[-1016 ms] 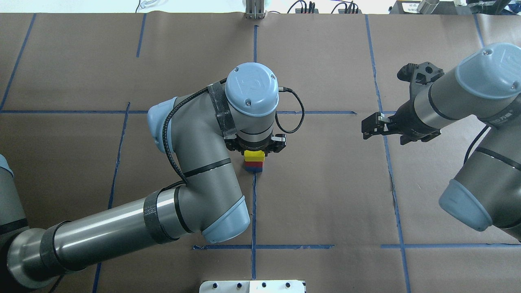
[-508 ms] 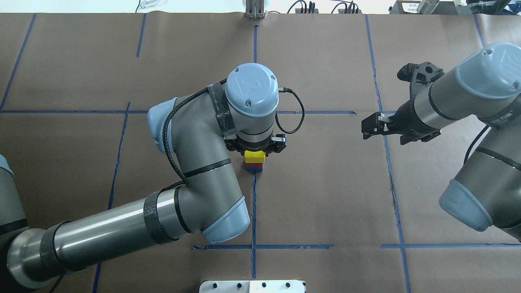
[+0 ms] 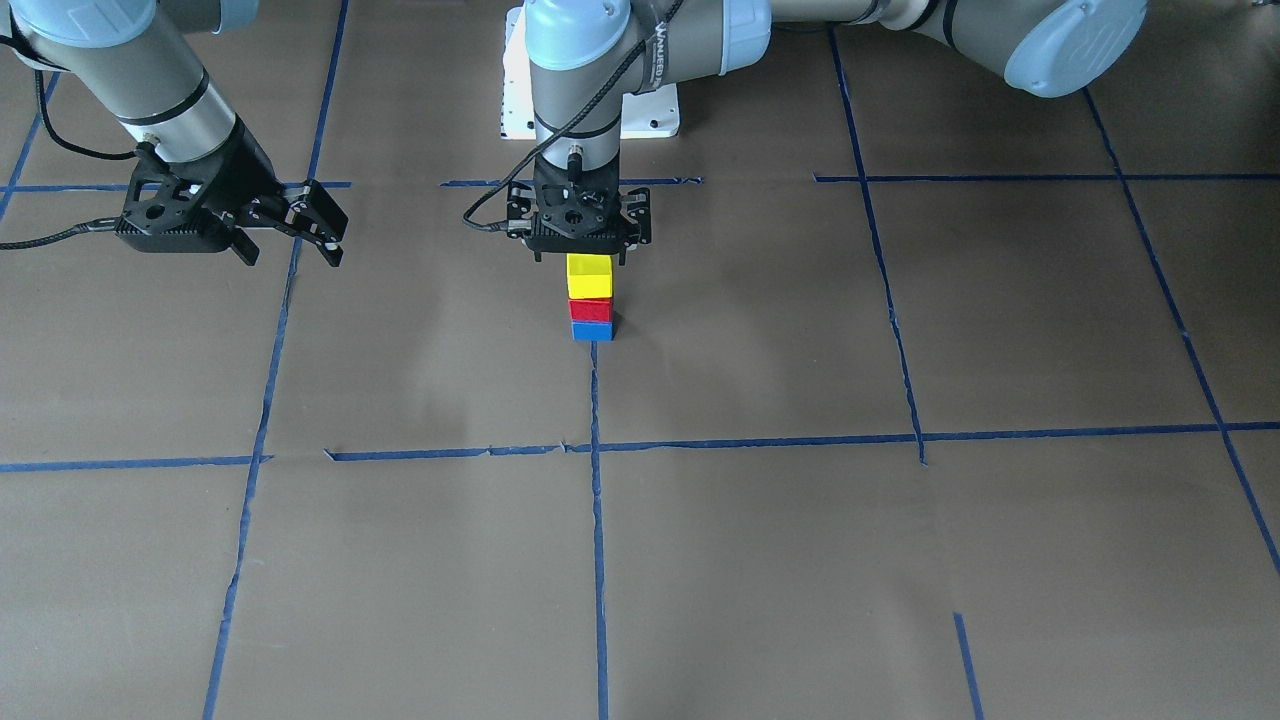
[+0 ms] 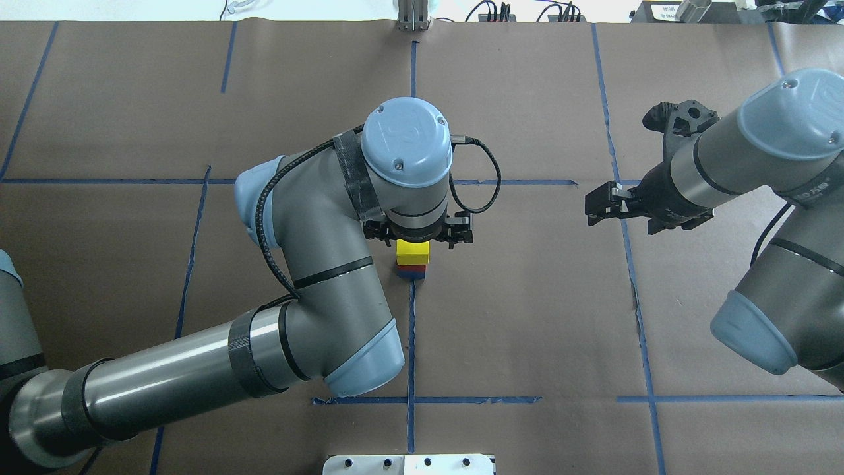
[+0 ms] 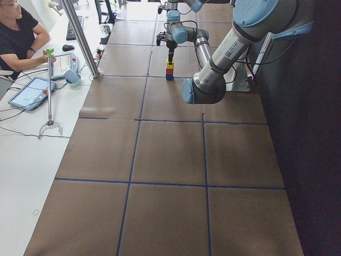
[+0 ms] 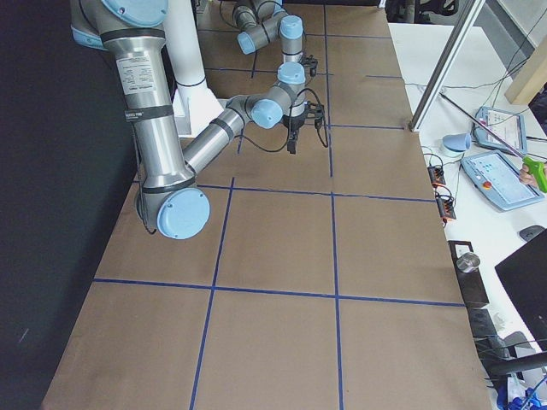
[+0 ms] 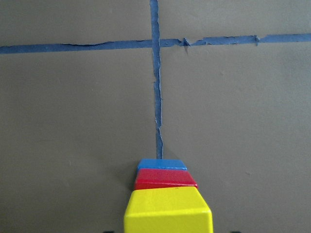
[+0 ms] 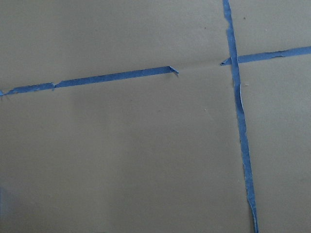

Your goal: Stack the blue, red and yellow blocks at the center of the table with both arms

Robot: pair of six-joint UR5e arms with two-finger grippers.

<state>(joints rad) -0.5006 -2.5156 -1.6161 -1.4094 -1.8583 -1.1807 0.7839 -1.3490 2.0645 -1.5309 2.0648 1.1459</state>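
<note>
Wrist of the left arm [image 4: 316,264] points straight down; the left gripper [image 3: 581,250], jaws spread, hangs directly over the yellow block [image 3: 589,277], which is stacked on the red block [image 3: 590,310] and blue block [image 3: 592,331] at the table's [image 3: 800,550] centre. The right gripper [image 3: 325,232] hangs open, well aside.

White side desk [image 5: 21,176], tablet [image 5: 31,92], seated person [image 5: 16,34], slanted metal post [image 5: 81,37]

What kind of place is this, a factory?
Probably a robotics lab: a left arm and right arm over a tape-gridded table with stacked blocks, and a person seated by tablets alongside.
</note>
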